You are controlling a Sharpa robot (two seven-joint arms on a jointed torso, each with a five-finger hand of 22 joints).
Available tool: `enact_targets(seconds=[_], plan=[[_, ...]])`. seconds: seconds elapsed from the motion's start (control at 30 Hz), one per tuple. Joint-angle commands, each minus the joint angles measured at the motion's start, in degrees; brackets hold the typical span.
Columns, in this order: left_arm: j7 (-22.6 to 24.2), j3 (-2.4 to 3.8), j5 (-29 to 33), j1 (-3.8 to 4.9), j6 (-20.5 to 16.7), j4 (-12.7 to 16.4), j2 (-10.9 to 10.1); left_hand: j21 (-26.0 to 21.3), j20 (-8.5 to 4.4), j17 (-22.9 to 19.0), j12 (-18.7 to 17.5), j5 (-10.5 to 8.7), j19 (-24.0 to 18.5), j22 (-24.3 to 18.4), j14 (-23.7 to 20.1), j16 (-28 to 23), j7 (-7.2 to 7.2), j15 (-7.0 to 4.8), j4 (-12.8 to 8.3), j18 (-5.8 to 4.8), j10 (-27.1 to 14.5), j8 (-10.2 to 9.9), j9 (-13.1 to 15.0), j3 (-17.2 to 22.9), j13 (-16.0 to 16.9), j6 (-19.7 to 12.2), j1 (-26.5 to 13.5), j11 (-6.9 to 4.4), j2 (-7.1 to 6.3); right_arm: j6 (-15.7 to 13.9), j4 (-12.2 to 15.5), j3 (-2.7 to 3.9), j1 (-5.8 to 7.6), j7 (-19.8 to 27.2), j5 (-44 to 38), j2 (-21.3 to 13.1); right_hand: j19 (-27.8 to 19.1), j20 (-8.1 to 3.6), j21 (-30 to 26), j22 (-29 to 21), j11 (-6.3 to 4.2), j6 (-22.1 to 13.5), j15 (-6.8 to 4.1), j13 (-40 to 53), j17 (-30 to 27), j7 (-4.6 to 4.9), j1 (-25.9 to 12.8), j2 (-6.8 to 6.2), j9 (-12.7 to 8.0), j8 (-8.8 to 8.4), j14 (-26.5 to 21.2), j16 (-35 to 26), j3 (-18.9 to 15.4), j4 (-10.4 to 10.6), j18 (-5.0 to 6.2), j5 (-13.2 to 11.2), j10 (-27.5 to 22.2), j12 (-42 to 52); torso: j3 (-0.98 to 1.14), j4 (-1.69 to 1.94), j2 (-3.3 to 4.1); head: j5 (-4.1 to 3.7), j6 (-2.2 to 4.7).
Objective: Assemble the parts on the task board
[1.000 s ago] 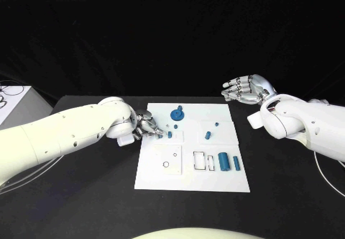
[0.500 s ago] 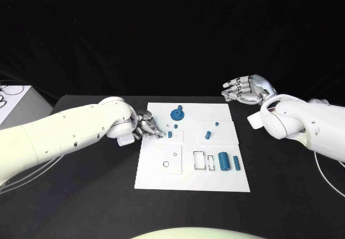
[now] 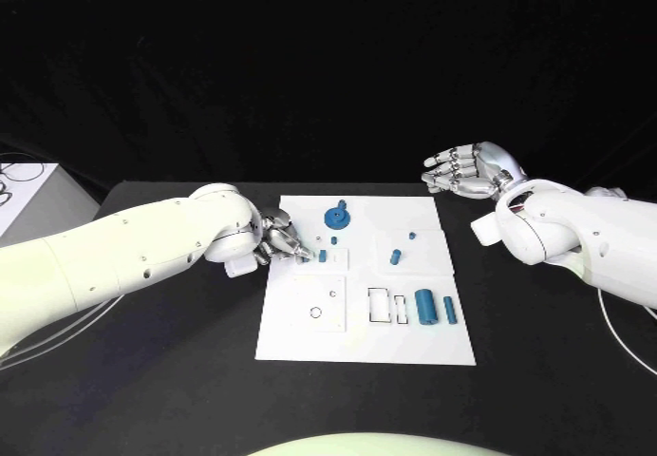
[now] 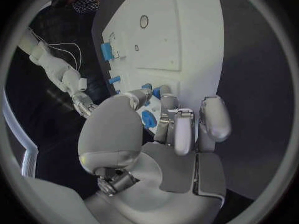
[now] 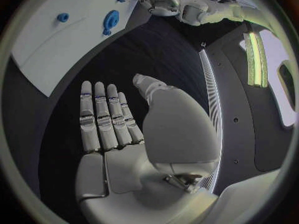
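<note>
**Left hand over the board, right hand held aside**

One white board [image 3: 365, 328] lies mid-table. Nearest on it lie two blue cylinders [image 3: 427, 307], side by side near its right edge. Farther back are a short peg [image 3: 396, 256], two small pegs [image 3: 322, 256] and, at the far end, one blue gear [image 3: 337, 219]. The left hand [image 3: 284, 238] is over the board's left edge, fingertips [image 4: 163, 92] at a small peg; whether they grasp it I cannot tell. The right hand [image 3: 465, 170] hovers beyond the far right corner, fingers spread, holding nothing.
</note>
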Motion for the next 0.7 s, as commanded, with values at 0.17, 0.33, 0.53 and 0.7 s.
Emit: enact_targets(seconds=[0.17,0.33,0.53,0.7], plan=[[-0.1,-0.1,-0.4,-0.13,0.0,-0.1,0.3,0.1,-0.22,10.3,-0.1,-0.25,0.3,-0.1,4.5,0.1,-0.46,-0.63,-0.7,0.19,0.0,0.4,0.2,0.7,-0.4,-0.6,2.1,-0.28,0.39,0.7,0.1,0.03,-0.01,0.4,-0.1,-0.1,0.1,0.03,-0.1,-0.1,0.17,0.2,-0.04,-0.1,-0.1,1.94,-0.5,0.18,-0.1,-0.37,0.3,-0.3,0.2,0.1,0.4,0.2,0.2,-0.2,-0.03,0.06,-0.05,-0.08,-0.01],[-0.1,-0.11,-0.4,-0.13,0.0,-0.1,0.4,0.0,-0.25,10.3,-0.4,0.02,0.2,-0.1,4.5,0.1,-0.39,-0.62,-1.9,0.2,-0.3,0.4,0.2,2.4,-0.7,-1.5,4.1,-0.25,0.94,0.8,0.1,0.03,-0.01,0.4,-0.1,-0.1,0.1,0.03,-0.1,-0.1,0.17,0.2,-0.04,-0.1,-0.1,1.94,-0.5,0.18,-0.1,-0.37,0.3,-0.3,0.2,0.1,0.4,0.2,0.2,-0.2,-0.03,0.08,-0.04,-0.15,0.07],[-0.1,-0.13,-0.4,-0.14,0.2,0.0,0.3,0.0,-0.19,10.3,-1.0,0.67,0.2,-0.1,4.5,0.1,-0.07,-0.49,-5.5,0.21,-0.8,0.8,0.3,9.1,-1.3,-2.5,6.0,-0.07,0.21,0.9,0.0,0.03,-0.01,0.4,-0.1,-0.1,0.1,0.03,-0.1,-0.1,0.17,0.2,-0.04,-0.1,-0.1,1.94,-0.5,0.18,-0.1,-0.37,0.3,-0.3,0.2,0.1,0.4,0.2,0.2,-0.2,-0.06,0.05,-0.08,-0.2,0.08],[0.3,-0.13,0.0,-0.14,0.1,0.2,0.2,0.0,0.05,10.2,-1.3,3.71,0.1,-0.1,4.4,0.0,0.45,-0.23,-8.9,0.21,-0.8,1.6,0.9,14.3,-1.6,-3.2,5.4,0.28,-0.23,1.0,0.0,0.03,-0.01,0.3,-0.1,-0.1,0.1,0.03,-0.1,-0.1,0.17,0.2,-0.04,-0.1,-0.1,1.94,-0.5,0.18,-0.1,-0.37,0.3,-0.3,0.2,0.1,0.4,0.2,0.2,-0.2,-0.08,0.08,-0.01,-0.22,0.22]])
